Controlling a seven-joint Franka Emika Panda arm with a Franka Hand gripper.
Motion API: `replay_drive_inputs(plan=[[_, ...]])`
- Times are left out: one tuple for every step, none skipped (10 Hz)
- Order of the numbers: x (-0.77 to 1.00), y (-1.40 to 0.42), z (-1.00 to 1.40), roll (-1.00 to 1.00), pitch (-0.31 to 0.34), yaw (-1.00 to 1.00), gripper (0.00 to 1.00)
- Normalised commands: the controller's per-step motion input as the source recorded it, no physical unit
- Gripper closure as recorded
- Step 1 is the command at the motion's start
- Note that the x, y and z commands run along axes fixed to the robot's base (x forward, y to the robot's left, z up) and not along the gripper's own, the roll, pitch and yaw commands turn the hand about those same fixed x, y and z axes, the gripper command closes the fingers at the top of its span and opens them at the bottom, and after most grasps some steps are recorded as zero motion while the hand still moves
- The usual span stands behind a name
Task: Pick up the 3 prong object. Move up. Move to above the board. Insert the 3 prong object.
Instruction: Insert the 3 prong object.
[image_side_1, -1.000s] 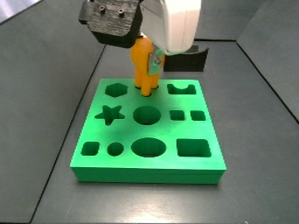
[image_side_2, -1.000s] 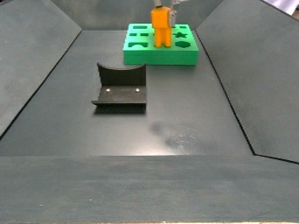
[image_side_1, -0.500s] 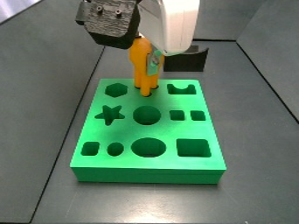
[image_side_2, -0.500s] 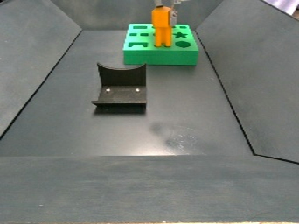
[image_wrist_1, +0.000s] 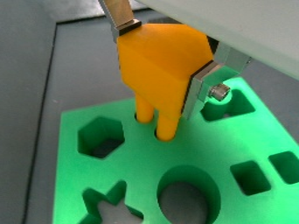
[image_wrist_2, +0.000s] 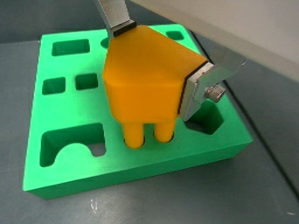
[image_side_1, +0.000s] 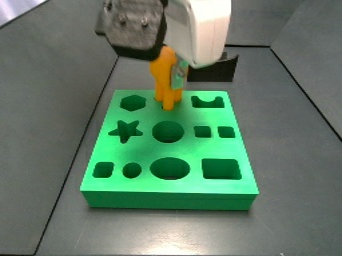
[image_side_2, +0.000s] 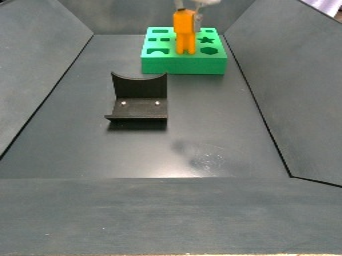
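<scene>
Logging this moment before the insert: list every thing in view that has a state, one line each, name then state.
gripper: shut on the 3 prong object, over the board's far part.
3 prong object: held upright between the fingers, legs down at the board's top face; how deep they sit cannot be told.
board: flat on the floor, its visible cut-outs empty.
fixture: standing on the floor, apart from the board, nothing on it.

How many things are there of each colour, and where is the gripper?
Orange: 1, the 3 prong object, held in the gripper above the board.
Green: 1, the board.
Dark: 1, the fixture on the floor.
Total: 3.
</scene>
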Motion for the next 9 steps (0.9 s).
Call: replay_drive_inputs(plan=[[0.09,0.0,-0.12,0.0,-0.003,-0.03,1.0],[0.0,0.0,-0.17,-0.01,-0.03,-0.01,1.0],[-0.03,0.13,-0.55,0.0,-0.131,0.0,1.0],[-0.12,0.14,-0.78,0.04,-0.224,0.0,1.0],[-0.12,0.15,-0.77,0.04,-0.231,0.0,1.0],[-0.01,0.13,-0.83,0.0,-0.197,0.0,1.0],[0.0,0.12,-0.89,0.0,-0.176,0.0,1.0],[0.0,0.11,-0.86,0.0,-0.186,0.0,1.0],[0.14,0.25,-0.94,0.0,-0.123,0.09,1.0]])
